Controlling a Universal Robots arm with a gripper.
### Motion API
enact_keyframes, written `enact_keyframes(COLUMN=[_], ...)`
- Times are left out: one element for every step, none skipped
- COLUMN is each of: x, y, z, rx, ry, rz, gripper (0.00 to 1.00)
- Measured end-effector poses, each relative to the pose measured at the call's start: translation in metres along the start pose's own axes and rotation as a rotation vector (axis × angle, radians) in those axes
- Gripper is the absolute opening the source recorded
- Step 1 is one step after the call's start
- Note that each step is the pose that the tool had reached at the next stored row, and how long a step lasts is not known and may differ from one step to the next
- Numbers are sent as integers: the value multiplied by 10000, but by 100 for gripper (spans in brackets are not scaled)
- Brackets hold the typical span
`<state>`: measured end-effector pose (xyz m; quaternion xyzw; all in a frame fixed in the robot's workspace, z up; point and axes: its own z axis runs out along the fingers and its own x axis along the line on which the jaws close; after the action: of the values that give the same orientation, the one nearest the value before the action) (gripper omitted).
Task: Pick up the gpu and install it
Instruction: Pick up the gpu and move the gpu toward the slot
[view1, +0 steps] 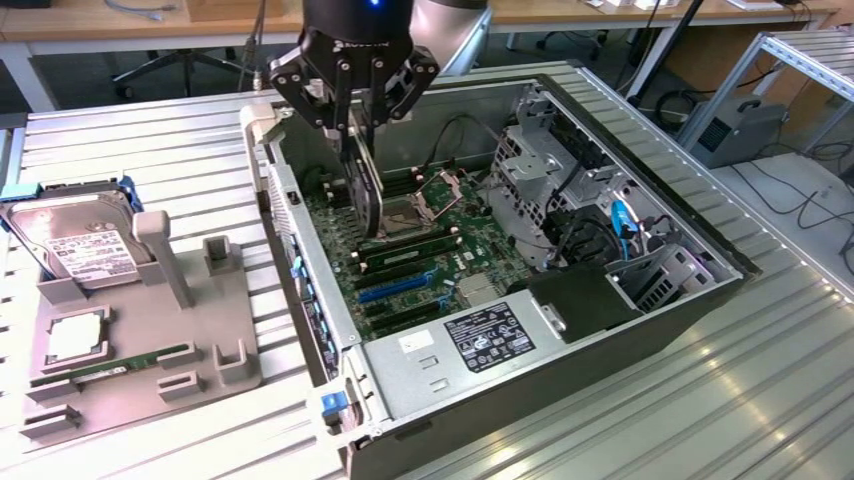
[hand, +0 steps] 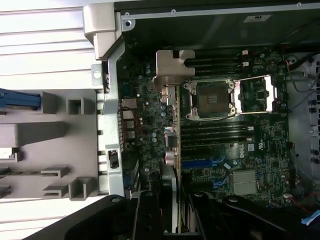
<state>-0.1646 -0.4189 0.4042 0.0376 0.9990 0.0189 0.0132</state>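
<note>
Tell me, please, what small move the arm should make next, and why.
Probably shift the gpu, clamped in the gripper, toward the blue slots: it hangs by the CPU socket, not over the slots.

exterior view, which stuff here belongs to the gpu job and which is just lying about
In the job: gpu, held upright by the gripper over the open case; motherboard inside it.
Lying about: hard drive, memory stick, grey holder.
</note>
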Motion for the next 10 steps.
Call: enact_keyframes(x=[-14,-25,-34,-45,-54,-64,-72,-81,-92,-101], y=[1,2,2,3,4,4,5,5,6,7], z=[3,6,8,10,13,15,17,20,22,24], rx=[1,2,3,4,5,5,6,7,8,9], ry=[0,-1,0,0,0,0,-1,0,-1,-1], rz=[0,0,0,0,0,0,0,0,0,0], gripper=[27,27,27,27,27,27,27,27,27,27])
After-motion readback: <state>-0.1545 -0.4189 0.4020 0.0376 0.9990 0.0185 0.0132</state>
